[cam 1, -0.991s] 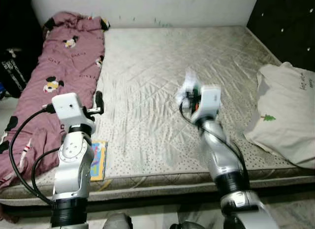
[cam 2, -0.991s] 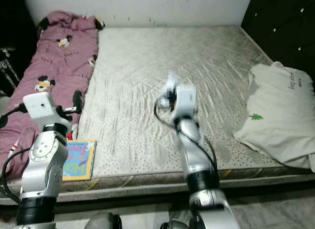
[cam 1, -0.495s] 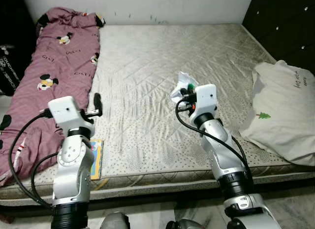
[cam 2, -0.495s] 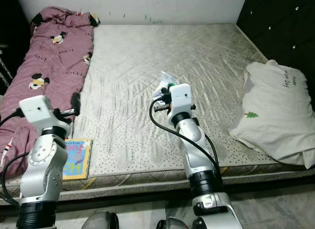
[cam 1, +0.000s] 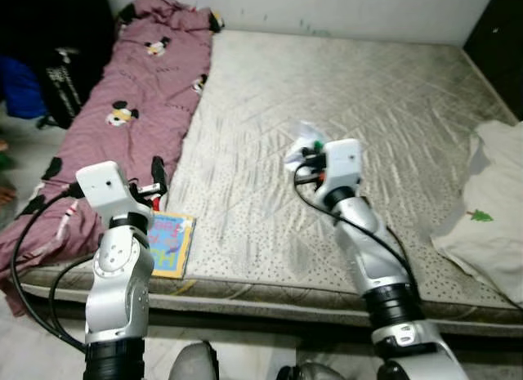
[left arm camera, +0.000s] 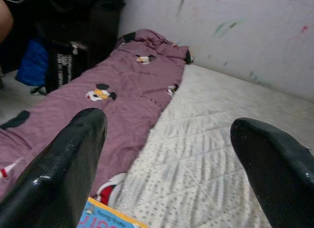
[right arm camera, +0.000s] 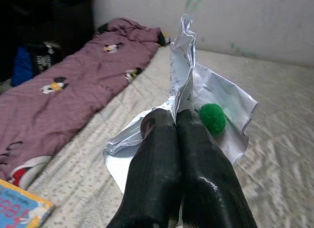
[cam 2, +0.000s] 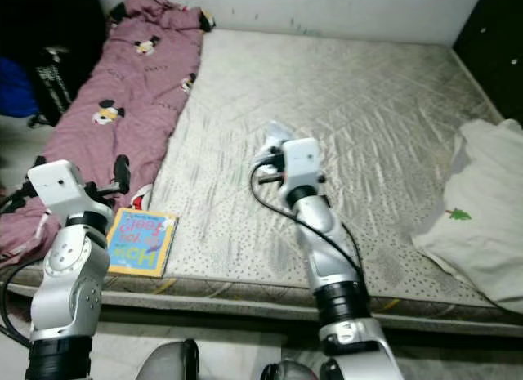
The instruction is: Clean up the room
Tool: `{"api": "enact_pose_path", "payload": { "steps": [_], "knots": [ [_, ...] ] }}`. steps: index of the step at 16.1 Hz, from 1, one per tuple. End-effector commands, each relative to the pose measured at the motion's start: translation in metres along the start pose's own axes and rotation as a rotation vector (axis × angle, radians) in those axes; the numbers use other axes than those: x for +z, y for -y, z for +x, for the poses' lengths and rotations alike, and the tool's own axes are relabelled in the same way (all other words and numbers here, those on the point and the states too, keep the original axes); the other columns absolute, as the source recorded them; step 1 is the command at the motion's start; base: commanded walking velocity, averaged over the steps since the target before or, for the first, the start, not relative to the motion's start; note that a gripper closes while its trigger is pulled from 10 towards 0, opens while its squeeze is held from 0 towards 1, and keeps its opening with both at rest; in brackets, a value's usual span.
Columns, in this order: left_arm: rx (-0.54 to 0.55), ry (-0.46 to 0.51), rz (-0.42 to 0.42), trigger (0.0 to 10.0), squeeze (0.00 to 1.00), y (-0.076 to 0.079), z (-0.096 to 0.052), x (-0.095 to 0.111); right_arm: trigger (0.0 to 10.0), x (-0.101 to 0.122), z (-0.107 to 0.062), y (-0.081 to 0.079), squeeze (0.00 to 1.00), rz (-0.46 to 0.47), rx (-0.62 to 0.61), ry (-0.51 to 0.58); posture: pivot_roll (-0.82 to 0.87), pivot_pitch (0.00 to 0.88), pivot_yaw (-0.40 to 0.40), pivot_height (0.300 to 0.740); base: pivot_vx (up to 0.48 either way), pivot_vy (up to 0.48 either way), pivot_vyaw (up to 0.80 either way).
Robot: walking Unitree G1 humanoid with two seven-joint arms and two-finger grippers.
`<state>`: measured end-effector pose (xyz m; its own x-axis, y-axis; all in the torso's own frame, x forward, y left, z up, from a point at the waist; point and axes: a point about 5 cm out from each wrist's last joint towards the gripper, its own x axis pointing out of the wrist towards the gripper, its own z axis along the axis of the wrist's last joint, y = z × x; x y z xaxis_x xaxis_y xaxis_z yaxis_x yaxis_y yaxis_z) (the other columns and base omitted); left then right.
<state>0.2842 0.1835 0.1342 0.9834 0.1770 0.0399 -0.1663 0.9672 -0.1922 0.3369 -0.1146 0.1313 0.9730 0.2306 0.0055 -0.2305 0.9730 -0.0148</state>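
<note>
A crumpled white paper (right arm camera: 216,93) with a small green ball (right arm camera: 212,118) on it is held above the middle of the bare mattress (cam 1: 343,86). My right gripper (right arm camera: 174,121) is shut on the paper's edge; the paper (cam 1: 304,141) shows just ahead of that wrist in the eye views. My left gripper (left arm camera: 171,159) is open and holds nothing; it hangs over the mattress's near left corner (cam 1: 158,169). Below it, a colourful children's book (cam 1: 170,244) lies at the mattress edge.
A pink cartoon-print blanket (cam 1: 135,110) runs along the mattress's left side. A white printed cloth (cam 1: 498,204) lies at the right edge. A black bag (cam 1: 69,73) and something blue (cam 1: 20,90) sit on the floor at the left. A white wall stands behind the bed.
The camera has swung left, so the whole scene sits further right and the floor at the left shows. The right gripper still holds the paper; the left stays open.
</note>
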Motion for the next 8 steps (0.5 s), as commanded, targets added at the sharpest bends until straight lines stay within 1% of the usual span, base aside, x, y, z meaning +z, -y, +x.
{"api": "enact_pose_path", "payload": {
  "steps": [1,2,3,5,6,8],
  "knots": [
    [-0.009,0.013,0.001,10.0,0.0,0.001,0.001,0.004,10.0,0.002,0.001,0.003,0.0,0.0,-0.019,-0.002,0.04,0.088,-0.037,0.74,0.0,0.48,0.0],
    [-0.013,0.016,-0.002,10.0,0.0,0.002,0.001,0.005,10.0,0.002,-0.001,-0.003,0.0,-0.053,0.03,0.009,0.04,0.089,-0.035,0.74,0.0,0.48,0.0],
    [-0.014,0.016,-0.002,10.0,0.0,0.002,0.001,0.005,10.0,0.002,-0.001,-0.005,0.0,-0.065,0.048,0.021,0.04,0.089,-0.035,0.74,0.0,0.48,0.0],
    [-0.012,0.016,-0.001,10.0,0.0,0.003,0.001,0.005,10.0,0.003,-0.004,-0.015,0.0,-0.014,0.099,0.035,0.04,0.089,-0.035,0.74,0.0,0.48,0.0],
    [-0.01,0.016,0.0,10.0,0.0,0.003,0.0,0.004,10.0,0.004,-0.004,-0.017,0.0,-0.038,0.115,0.047,0.04,0.088,-0.035,0.74,0.0,0.48,0.0],
    [-0.005,0.017,0.002,10.0,0.0,0.002,0.001,0.004,10.0,0.005,-0.004,-0.019,0.0,0.002,0.123,0.034,0.05,0.088,-0.034,0.74,0.0,0.48,0.0]
  ]
}}
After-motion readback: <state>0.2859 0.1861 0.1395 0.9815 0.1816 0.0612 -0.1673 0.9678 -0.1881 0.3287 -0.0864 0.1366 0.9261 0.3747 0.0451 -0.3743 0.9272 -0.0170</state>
